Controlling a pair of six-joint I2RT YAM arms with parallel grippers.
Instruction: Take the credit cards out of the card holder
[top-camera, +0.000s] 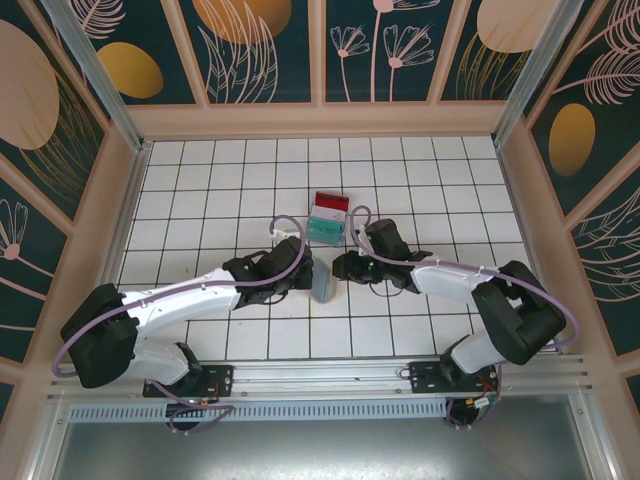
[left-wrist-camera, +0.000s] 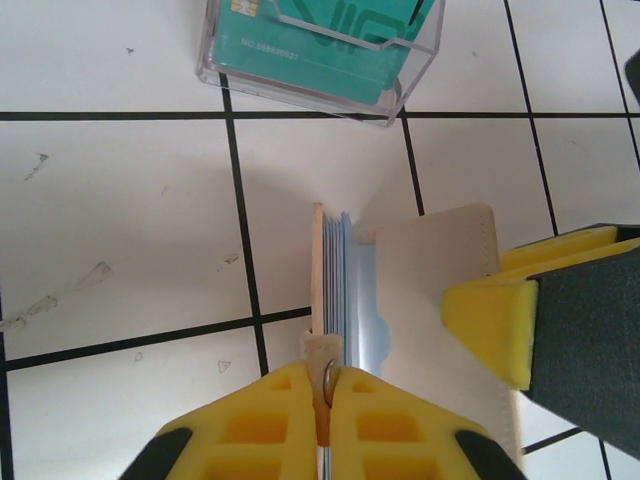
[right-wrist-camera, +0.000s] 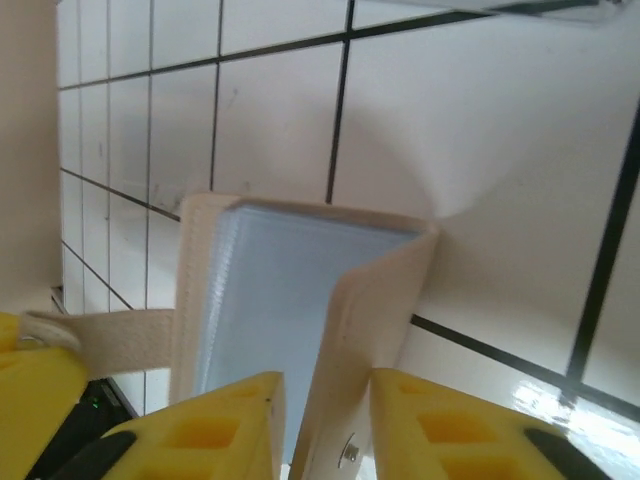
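The tan card holder (top-camera: 323, 285) stands partly open on the tiles between my two grippers, its grey-blue inner panels (right-wrist-camera: 270, 290) showing. My left gripper (left-wrist-camera: 327, 385) is shut on the holder's tan strap tab with the snap. My right gripper (right-wrist-camera: 325, 420) is closing on the other tan flap (right-wrist-camera: 375, 300), one finger inside and one outside. That flap (left-wrist-camera: 440, 280) and a right fingertip (left-wrist-camera: 490, 315) also show in the left wrist view. A teal credit card (left-wrist-camera: 320, 50) and a red one (top-camera: 331, 202) stand in a clear box beyond the holder. Whether cards sit inside the holder is hidden.
The clear plastic box (top-camera: 328, 220) stands about one tile beyond the holder. White tiled floor (top-camera: 200, 190) spreads to both sides, bounded by patterned walls (top-camera: 320, 50). Both arms reach inward from the near rail (top-camera: 320, 375).
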